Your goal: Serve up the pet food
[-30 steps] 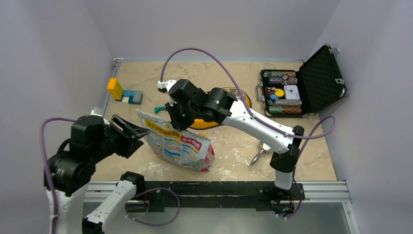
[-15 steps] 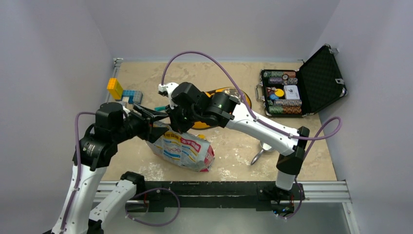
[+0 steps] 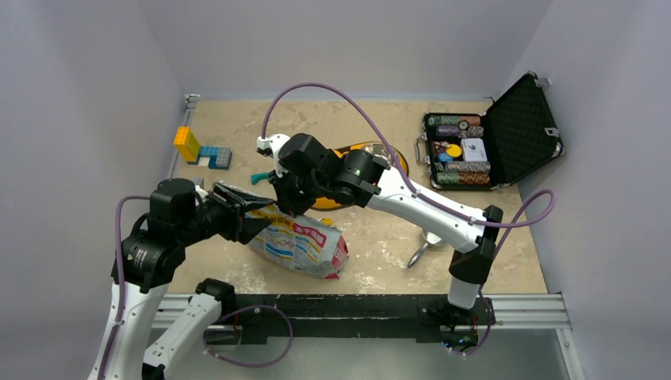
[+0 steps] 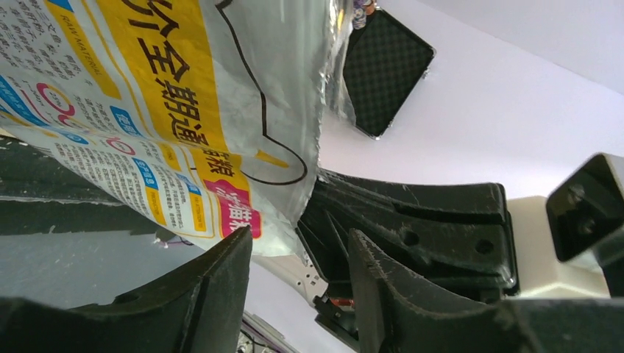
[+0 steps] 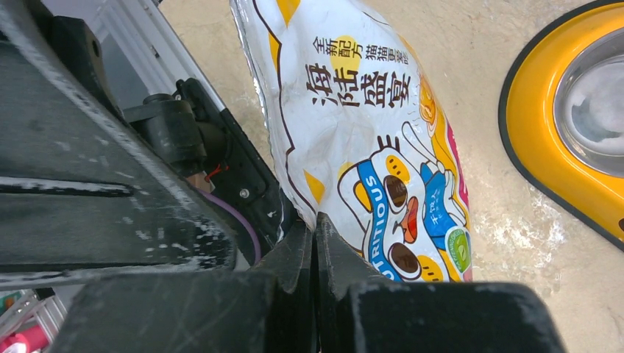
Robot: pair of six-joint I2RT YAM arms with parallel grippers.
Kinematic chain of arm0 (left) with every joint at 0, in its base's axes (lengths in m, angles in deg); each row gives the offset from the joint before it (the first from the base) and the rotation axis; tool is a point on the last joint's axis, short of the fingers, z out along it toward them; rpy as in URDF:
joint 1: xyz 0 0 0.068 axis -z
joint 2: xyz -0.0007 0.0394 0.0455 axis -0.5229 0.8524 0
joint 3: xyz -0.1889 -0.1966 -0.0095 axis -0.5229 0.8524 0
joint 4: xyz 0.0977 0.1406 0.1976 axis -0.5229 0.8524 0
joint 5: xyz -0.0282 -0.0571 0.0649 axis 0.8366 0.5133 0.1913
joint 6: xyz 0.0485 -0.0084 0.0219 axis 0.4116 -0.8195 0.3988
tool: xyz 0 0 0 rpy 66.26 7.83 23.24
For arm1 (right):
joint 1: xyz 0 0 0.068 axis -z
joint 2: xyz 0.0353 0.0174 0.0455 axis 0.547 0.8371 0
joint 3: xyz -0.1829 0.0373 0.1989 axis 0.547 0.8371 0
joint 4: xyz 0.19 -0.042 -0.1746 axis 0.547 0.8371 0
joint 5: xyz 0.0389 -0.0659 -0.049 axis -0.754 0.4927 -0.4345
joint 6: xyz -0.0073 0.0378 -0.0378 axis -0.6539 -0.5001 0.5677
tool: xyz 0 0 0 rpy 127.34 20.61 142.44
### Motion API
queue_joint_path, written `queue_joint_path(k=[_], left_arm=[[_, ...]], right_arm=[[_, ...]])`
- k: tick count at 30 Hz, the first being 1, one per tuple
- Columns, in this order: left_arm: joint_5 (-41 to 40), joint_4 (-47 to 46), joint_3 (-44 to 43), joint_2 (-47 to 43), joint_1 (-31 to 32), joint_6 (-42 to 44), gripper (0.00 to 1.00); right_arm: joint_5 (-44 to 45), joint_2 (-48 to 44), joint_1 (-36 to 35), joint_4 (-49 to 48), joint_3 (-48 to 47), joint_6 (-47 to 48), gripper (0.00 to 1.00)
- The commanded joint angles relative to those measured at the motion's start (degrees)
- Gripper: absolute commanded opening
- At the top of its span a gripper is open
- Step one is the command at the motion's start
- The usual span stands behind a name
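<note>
The right pincer [image 5: 316,234] pinches the top edge of the bag [image 3: 301,237] on the table [image 3: 372,231], with the pet food likely hidden inside, so the left pincer [image 4: 300,241], partly wide and just beside it, should slip over that edge, squeeze, and pull gently.

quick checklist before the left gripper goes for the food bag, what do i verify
1. right gripper holding the bag: ok, shut on its edge.
2. left gripper ready to grasp: ok, jaws open close to the bag's edge.
3. bag edge actually between the left jaws: cannot tell.
4. bag already opened: cannot tell.
5. bowl free to fill: ok, the visible part looks empty.
6. scoop free: ok, lying untouched to the right of the bag.
</note>
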Motion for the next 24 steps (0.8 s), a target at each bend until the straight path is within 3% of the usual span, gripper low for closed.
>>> queue_joint_path(k=[1,10,18,21,24], left_arm=[[3.6,-1.8,0.5,3.1,0.2,2.8,0.52],[4.2,1.5,0.5,6.2,0.7,5.6,0.38],[2.8,5.7,-0.1,10.4,1.4,11.3,0.39],[1.6,10.3,-0.1,11.3,1.7,14.5,0.28],[-0.2,13.2,2.1,10.5,1.7,16.1,0.26]], right_arm=[[-0.1,-4.3,0.3,-9.6,-2.9,-0.1,0.0],[0.0,-3.7,0.3,-9.2,-4.0,-0.3,0.0],[2.4,-3.3,-0.5,-8.5,-4.2,2.0,0.0],[5.7,-3.1,-1.6,-8.3,-4.1,4.9,0.0],[8.4,-2.8,-3.1,-8.3,-3.3,8.8,0.0]])
